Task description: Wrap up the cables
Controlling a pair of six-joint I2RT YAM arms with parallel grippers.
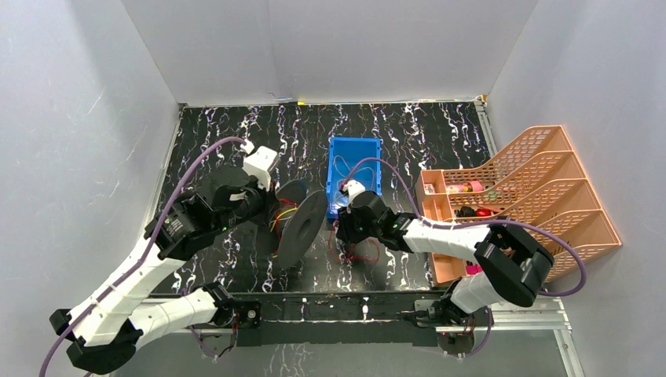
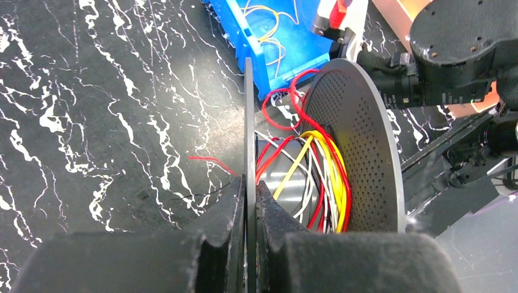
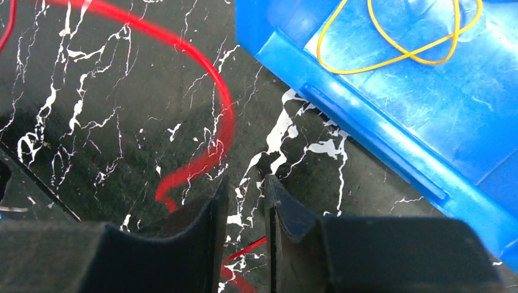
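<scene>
No words, numbers or signs can be read anywhere — not on the blue bin [image 1: 355, 157], and not on the orange racks [image 1: 550, 196] beside it.

Pale grey walls [image 1: 353, 47], plain, on three sides. Tabletop [image 1: 440, 133]: black, white marble veining, glossy. Metal rail [image 1: 534, 318] along near edge. Even light.

Robot lab cell: plain white walls [image 1: 353, 47] round marbled black table [image 1: 212, 133] w/ alu rail [image 1: 518, 318].
</scene>
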